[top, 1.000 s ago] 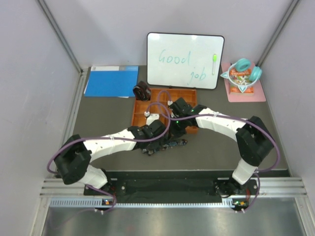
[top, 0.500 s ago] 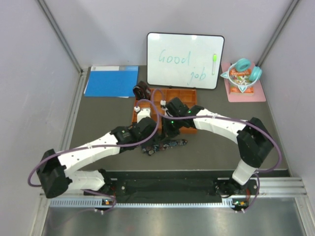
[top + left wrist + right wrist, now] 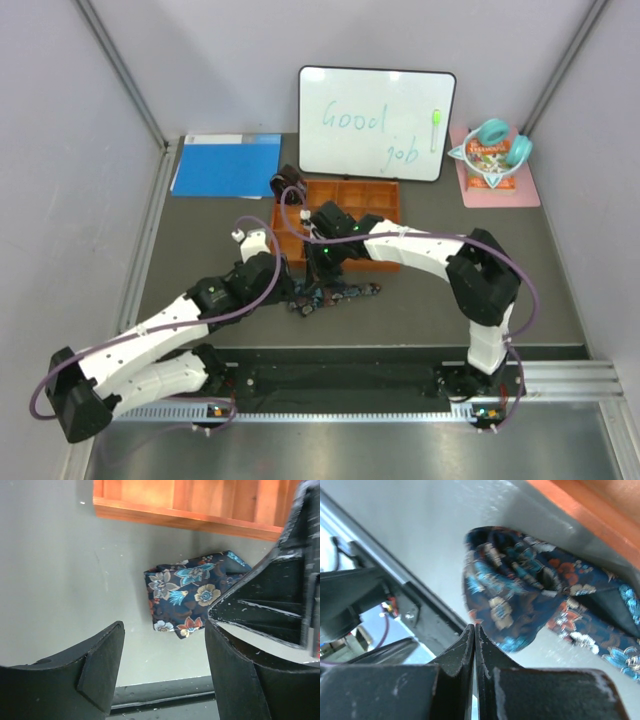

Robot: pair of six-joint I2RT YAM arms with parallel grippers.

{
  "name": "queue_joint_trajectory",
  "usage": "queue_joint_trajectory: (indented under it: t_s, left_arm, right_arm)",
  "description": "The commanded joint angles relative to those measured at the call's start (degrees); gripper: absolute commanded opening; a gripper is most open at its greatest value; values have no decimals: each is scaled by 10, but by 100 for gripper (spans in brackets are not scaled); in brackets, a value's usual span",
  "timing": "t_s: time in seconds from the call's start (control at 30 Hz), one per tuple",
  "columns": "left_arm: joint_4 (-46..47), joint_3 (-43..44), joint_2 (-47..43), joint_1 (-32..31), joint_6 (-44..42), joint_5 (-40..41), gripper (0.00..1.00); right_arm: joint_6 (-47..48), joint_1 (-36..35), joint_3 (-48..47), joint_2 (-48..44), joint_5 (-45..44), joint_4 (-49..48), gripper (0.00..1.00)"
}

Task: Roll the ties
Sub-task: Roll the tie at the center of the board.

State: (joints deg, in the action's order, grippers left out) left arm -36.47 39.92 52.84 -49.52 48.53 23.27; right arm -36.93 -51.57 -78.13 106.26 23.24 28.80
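The navy floral tie (image 3: 338, 294) lies on the table as a loose, partly rolled bundle just in front of the orange tray. In the left wrist view the tie (image 3: 186, 594) sits ahead of my left gripper (image 3: 164, 630), which is open and apart from it with nothing between its fingers. My right gripper (image 3: 474, 628) is shut and empty, with its tips at the edge of the tie (image 3: 530, 587). From above, the right gripper (image 3: 326, 268) hangs over the bundle and the left gripper (image 3: 284, 284) is to its left. A dark maroon coiled tie (image 3: 288, 184) stands at the tray's back-left corner.
The orange compartment tray (image 3: 385, 192) lies behind the bundle, and its wall (image 3: 165, 516) is close to the tie. A whiteboard (image 3: 376, 122) leans at the back, with a blue folder (image 3: 226, 165) to its left and a pink pad with headphones (image 3: 494, 152) to its right.
My left arm has drawn back to the left and off the floral tie, with its jaws wider apart. The right arm has shifted left over the bundle, still shut.
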Motion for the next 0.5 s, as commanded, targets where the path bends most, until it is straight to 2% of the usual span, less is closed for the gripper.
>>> queue_joint_trajectory:
  t_s: [0.0, 0.27, 0.47]
  left_arm:
    - [19, -23, -24, 15, 9, -1, 71]
    - [76, -74, -33, 42, 10, -30, 72]
    - [169, -119, -32, 58, 6, -66, 72]
  right_arm:
    - [20, 2, -26, 32, -4, 1, 0]
    - [27, 5, 0, 43, -35, 6, 0]
    - [31, 17, 15, 38, -39, 4, 0]
